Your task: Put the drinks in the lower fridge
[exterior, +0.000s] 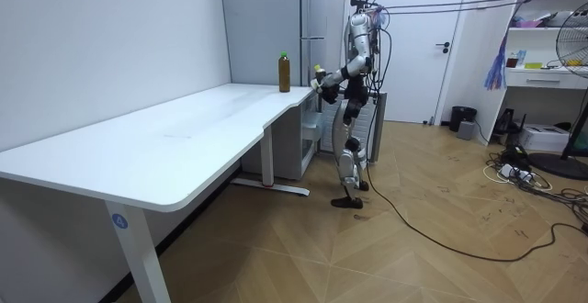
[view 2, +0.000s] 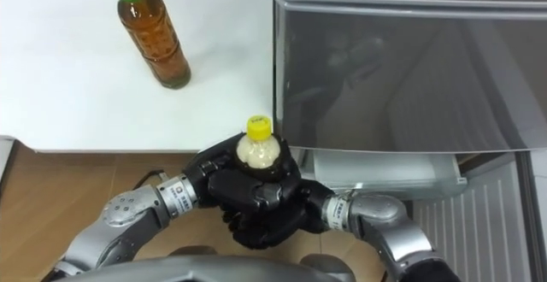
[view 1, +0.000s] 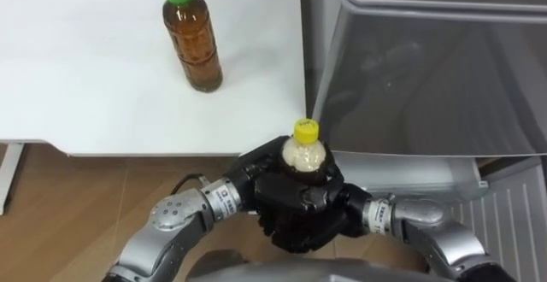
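Clasping the yellow-capped bottle, left hand and right hand both curl round it; keep it upright, lower gently into the fridge drawer.

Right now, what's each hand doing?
Left hand: fingers curled round the yellow-capped bottle.
Right hand: fingers curled round the same bottle.
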